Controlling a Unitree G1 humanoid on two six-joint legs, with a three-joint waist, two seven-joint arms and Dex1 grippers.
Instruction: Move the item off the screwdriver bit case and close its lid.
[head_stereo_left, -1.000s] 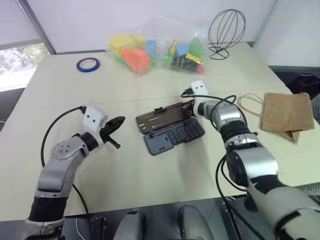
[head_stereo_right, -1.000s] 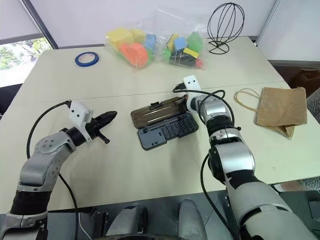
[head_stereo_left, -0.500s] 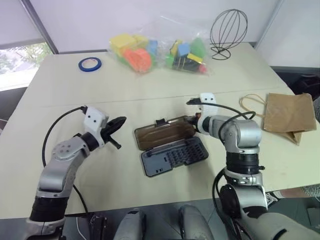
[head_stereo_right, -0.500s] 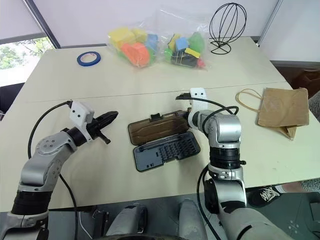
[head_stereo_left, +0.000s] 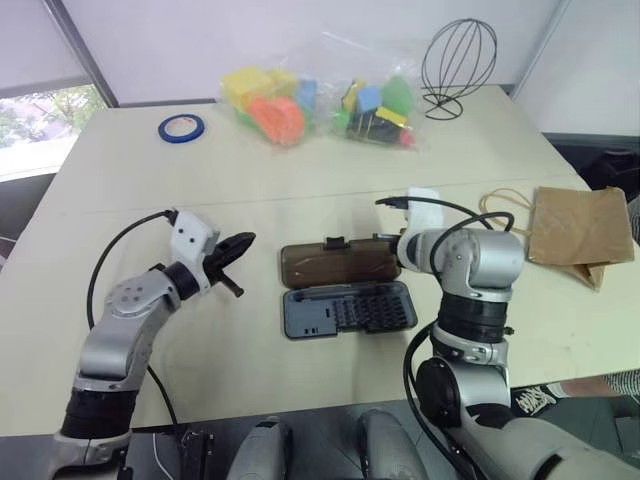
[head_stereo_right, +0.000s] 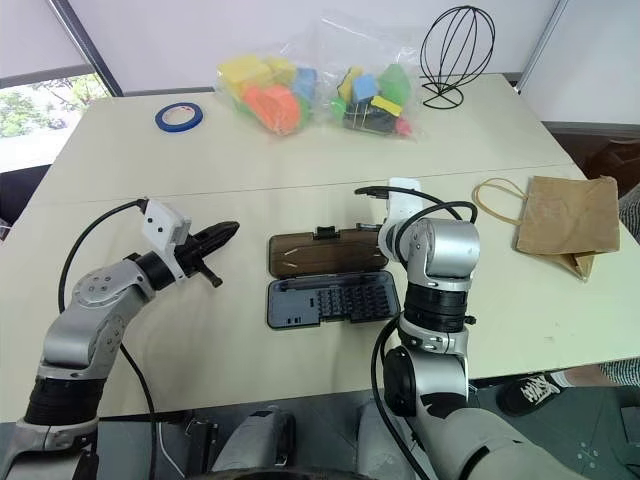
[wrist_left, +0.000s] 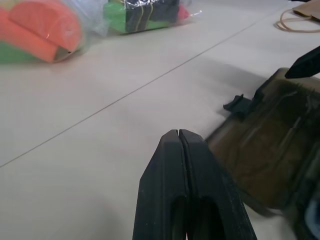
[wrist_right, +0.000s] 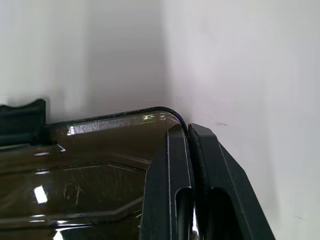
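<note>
**Bag is off; the open case still needs its lid folded shut**

Nearest the robot, the screwdriver bit case (head_stereo_right: 333, 297) lies open and flat on the pale table (head_stereo_right: 300, 370). Its blue-grey tray, with rows of small dark bits, is on the near side. The smoky brown lid (head_stereo_right: 326, 253) is hinged along the far edge and folded back, with a small black latch tab at its far rim.

The right gripper (wrist_right: 187, 131) has its two black fingers pressed together with the lid's edge between them, its tips at the rounded right-hand corner of the lid. To do this step well, the tips would probably need to keep hold of that edge, lift it and swing the panel over the hinge toward the robot. A push along the table might only slide the whole case. A final press near the latch should seat it.

Left of the case and apart from it, the left gripper (head_stereo_left: 240, 244) hangs above the table, its fingers also together but empty. It is placed where it could brace the tray if it skids.

Farther right, well apart from the case, lies the brown kraft paper bag (head_stereo_right: 565, 222), flat and a little crinkled, its cord handle looped toward the case. That half of the job looks done.

At the far side sit a roll of blue tape (head_stereo_right: 177, 117), clear bags of colourful toys (head_stereo_right: 310, 85) and a black wire stand (head_stereo_right: 455, 50).
</note>
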